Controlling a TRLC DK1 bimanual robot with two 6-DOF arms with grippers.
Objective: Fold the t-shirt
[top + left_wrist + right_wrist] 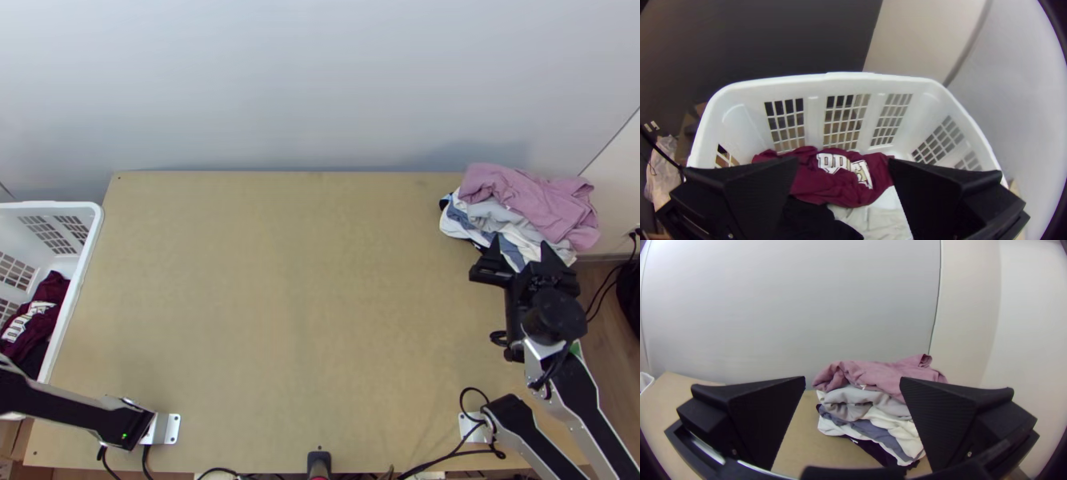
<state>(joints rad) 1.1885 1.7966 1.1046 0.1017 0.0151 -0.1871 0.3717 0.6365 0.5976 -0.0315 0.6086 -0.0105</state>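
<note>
Left gripper [843, 162] wide open above the white slatted plastic basket [773, 82], holding nothing; maroon cloth garment with white lettering [818, 189], maybe the t-shirt, bunched inside. Right gripper [520, 243] open, empty, at the multicoloured cloth stack [552, 206], table's far right corner. Light wooden table [280, 320] spans basket to stack; pale wall [320, 80] along far edge.

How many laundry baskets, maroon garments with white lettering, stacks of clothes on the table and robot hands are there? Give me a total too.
Laundry basket: 1
Maroon garment with white lettering: 1
Stack of clothes on the table: 1
Robot hands: 2, left hand and right hand
Total: 5
</note>
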